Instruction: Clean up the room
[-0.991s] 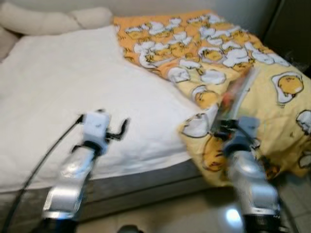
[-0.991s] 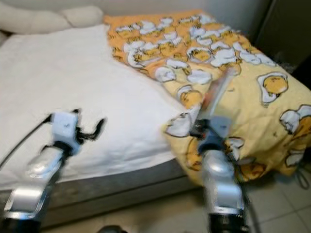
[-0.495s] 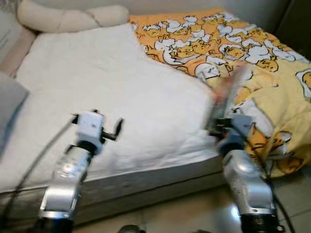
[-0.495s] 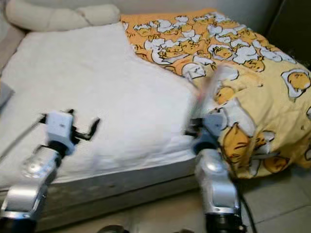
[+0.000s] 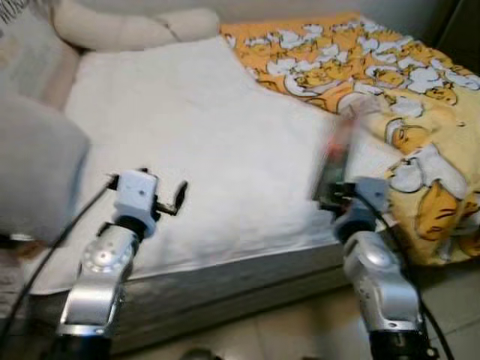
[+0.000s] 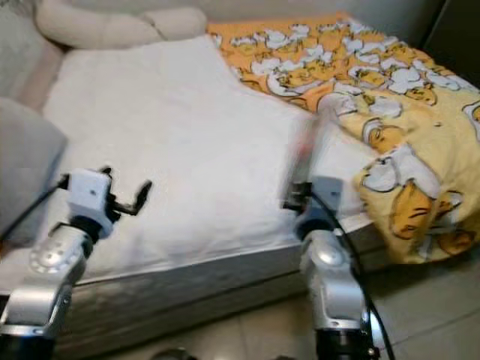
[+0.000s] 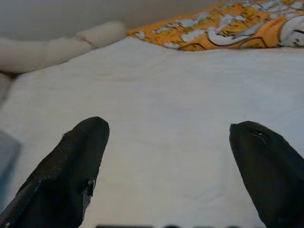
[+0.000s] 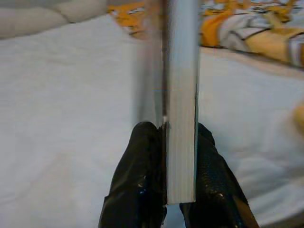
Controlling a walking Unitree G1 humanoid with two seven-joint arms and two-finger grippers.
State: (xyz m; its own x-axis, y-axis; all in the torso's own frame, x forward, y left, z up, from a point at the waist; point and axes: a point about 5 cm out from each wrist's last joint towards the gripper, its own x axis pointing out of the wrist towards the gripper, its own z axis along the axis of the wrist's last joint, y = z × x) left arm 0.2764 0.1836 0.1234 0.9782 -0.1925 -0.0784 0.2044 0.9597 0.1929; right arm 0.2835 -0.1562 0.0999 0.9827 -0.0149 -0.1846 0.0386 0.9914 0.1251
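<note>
Right claw [image 8: 166, 137] grasping a book [image 8: 179, 95] above the bed [image 5: 225, 150] front edge.
Left claw [image 7: 166, 156] released; thin pinch risks the book slipping.

white mattress [image 5: 210, 142], cream pillows [image 5: 135, 30], tiled floor [image 5: 300, 330].

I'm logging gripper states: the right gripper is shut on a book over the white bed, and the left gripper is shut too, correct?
Not quite. The left gripper is open over the white bed, as the left wrist view shows. The right gripper is indeed shut on the book.
</note>
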